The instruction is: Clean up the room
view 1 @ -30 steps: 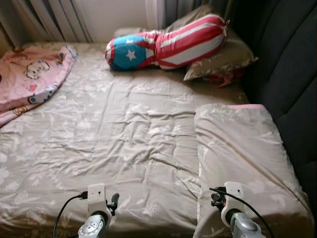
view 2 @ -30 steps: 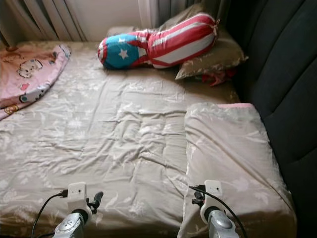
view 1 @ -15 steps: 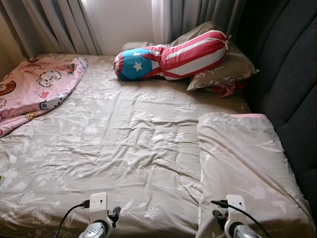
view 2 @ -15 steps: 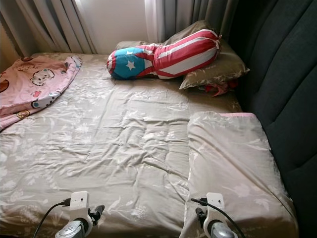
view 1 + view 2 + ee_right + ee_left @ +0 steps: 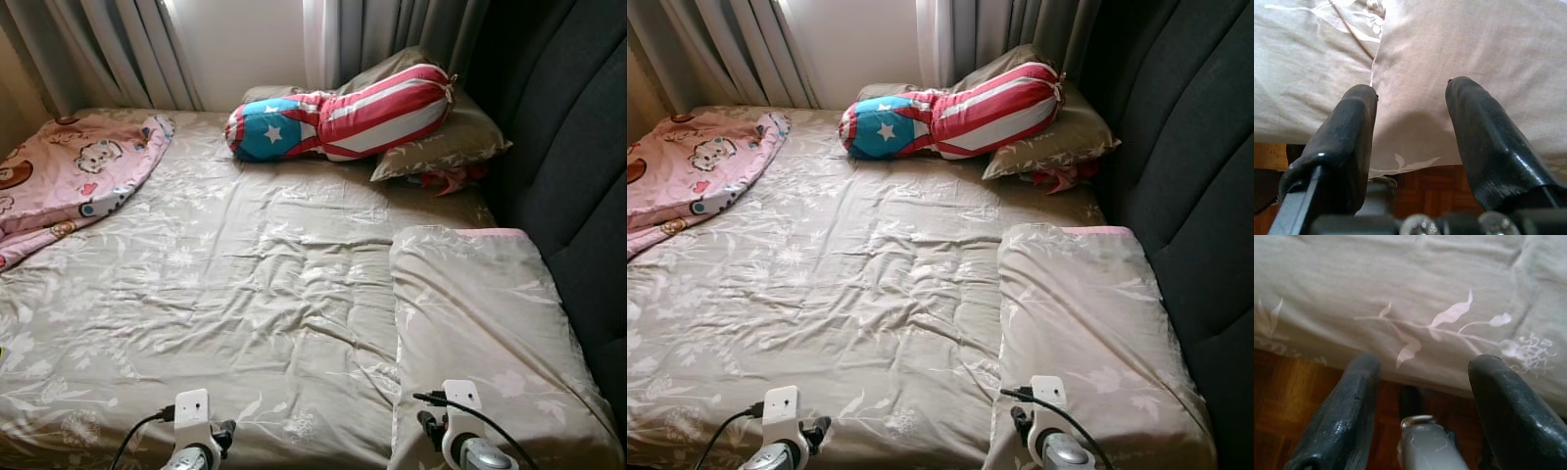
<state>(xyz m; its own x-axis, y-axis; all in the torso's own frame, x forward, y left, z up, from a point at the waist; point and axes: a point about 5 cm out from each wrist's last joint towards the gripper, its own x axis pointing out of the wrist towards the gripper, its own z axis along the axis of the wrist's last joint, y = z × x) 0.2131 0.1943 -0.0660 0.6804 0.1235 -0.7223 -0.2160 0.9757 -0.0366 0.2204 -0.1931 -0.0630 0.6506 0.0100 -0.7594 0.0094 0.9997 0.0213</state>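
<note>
Right now the robot stands at the near edge of the bed [image 5: 245, 294], both arms held a little above its cover, likely because nothing has been picked yet. Its left gripper [image 5: 1422, 401] has its fingers spread apart with nothing between them, aimed at the hanging hem of the leafy beige cover [image 5: 1400, 293]. Its right gripper [image 5: 1410, 142] is likewise released and empty, pointing at the near end of a folded beige pillow [image 5: 480, 323] that lies along the bed's right edge against the dark padded headboard [image 5: 578, 196].

Further in, the middle of the cover is creased but bare. At the left edge a pink cartoon blanket [image 5: 69, 181] lies bunched and spilling off the side, which looks to me like the thing most in need of tidying. At the far right corner a red, white and blue star cushion [image 5: 338, 113] leans across a second beige pillow [image 5: 446, 147], with something red [image 5: 446, 181] poking out beneath it; I can't tell what. Grey curtains [image 5: 108, 49] hang behind.
</note>
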